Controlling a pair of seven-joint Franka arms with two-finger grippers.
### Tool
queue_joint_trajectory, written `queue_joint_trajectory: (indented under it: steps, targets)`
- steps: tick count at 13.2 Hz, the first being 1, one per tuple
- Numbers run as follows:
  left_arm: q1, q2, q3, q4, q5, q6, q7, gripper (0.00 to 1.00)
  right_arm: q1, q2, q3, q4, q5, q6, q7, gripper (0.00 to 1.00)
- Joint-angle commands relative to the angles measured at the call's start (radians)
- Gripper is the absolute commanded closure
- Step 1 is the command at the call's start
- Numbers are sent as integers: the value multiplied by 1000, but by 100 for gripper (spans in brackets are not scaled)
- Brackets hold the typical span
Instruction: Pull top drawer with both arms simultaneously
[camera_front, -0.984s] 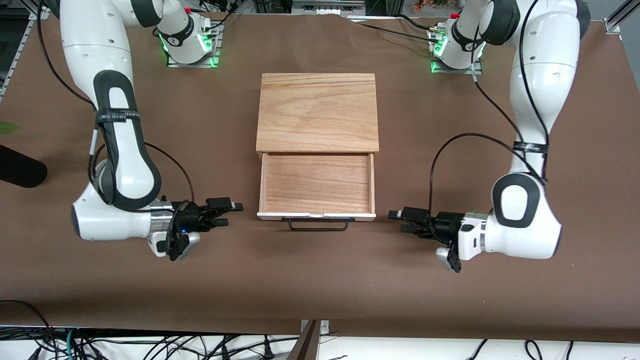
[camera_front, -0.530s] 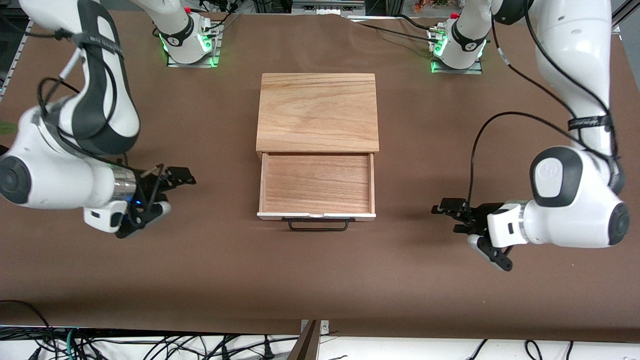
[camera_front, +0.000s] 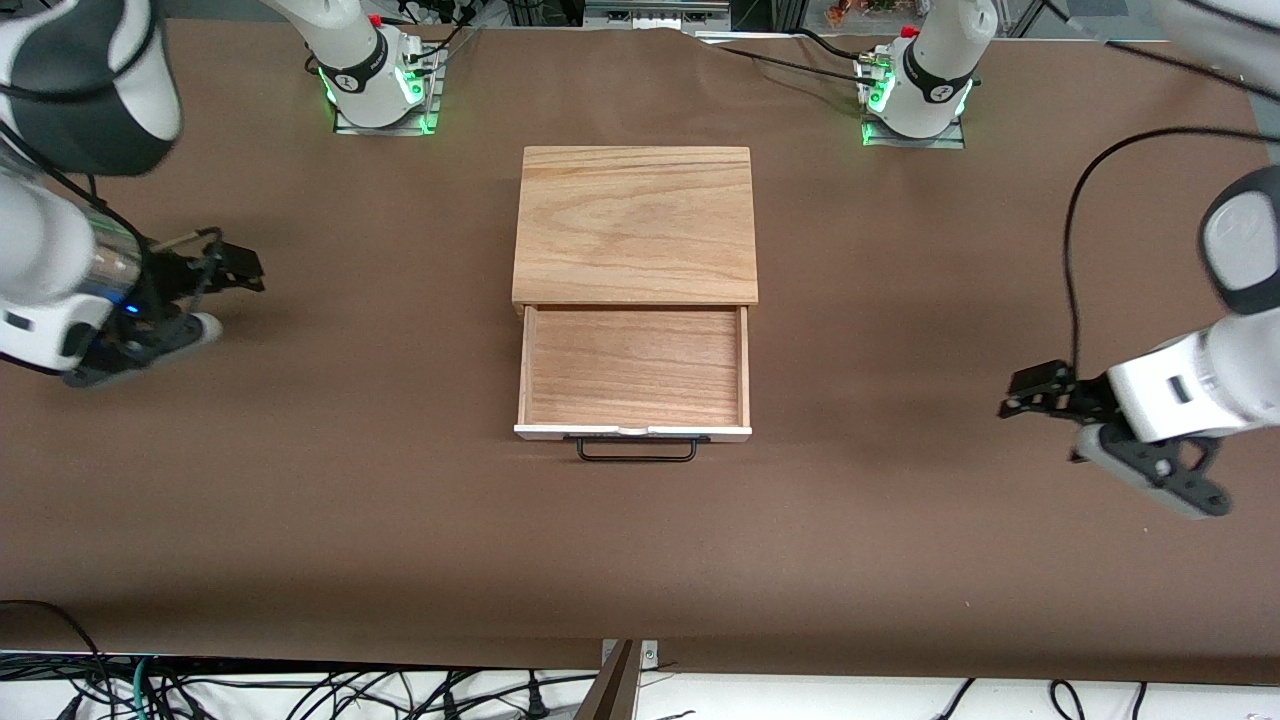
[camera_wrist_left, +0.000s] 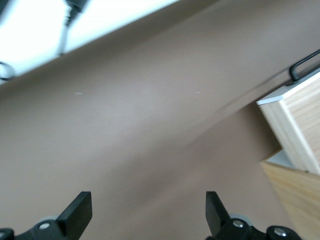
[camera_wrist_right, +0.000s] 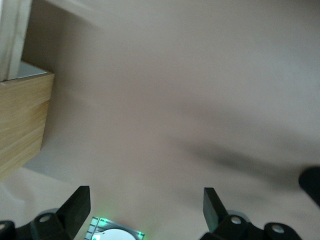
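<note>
Shallow light-wood top drawer (camera_front: 633, 367) with white front panel and black wire handle (camera_front: 636, 450) sits pulled well out of wooden cabinet (camera_front: 634, 224), mid brown worktop (camera_front: 640, 560). Pull looks done; nothing obvious left. Left gripper (camera_front: 1025, 392) over bare worktop toward left arm's end, fingers spread, holding nothing. Right gripper (camera_front: 243, 268) over right arm's end, fingers spread, empty. Both well apart from drawer; open room all round, worktop edges close to both wrists.
</note>
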Motion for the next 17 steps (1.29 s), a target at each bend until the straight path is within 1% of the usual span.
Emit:
queue_joint_trajectory:
  steps: [1, 3, 4, 6, 8, 10, 11, 12, 13, 15, 17]
  targets:
    - [-5, -105, -5, -61, 133, -8, -3, 0, -90, -180, 74, -255, -34, 107, 100, 0]
    - [-5, -160, -6, -110, 219, -37, -3, 0, -197, -287, 177, -407, -45, 194, 208, 0]
    - [-5, -180, -8, -122, 238, -66, -6, 0, -228, -317, 206, -437, -53, 219, 223, 0]
    - [-5, -203, -6, -125, 241, -121, -74, 0, -250, -323, 209, -425, -65, 231, 224, 0]
    - [-3, -235, -6, -145, 240, -198, -247, 0, -261, -322, 209, -393, -107, 209, 220, 0]
    - [-5, -273, -9, -188, 237, -236, -353, 0, -264, -320, 205, -391, -91, 153, 246, 0]
    - [-5, -305, -9, -241, 226, -250, -383, 0, -265, -311, 197, -387, -81, 152, 260, 0]
    - [-5, -339, -11, -287, 226, -246, -401, 0, -262, -311, 185, -383, -50, 159, 260, 0]
    - [-5, -344, -12, -299, 223, -243, -418, 0, -262, -311, 183, -383, -26, 165, 260, 0]
    - [-5, -349, -14, -314, 159, -247, -465, 0, -262, -309, 182, -380, -19, 168, 259, 0]
    - [-5, -349, -15, -319, 146, -252, -522, 0, -262, -305, 183, -377, -18, 176, 240, 0]
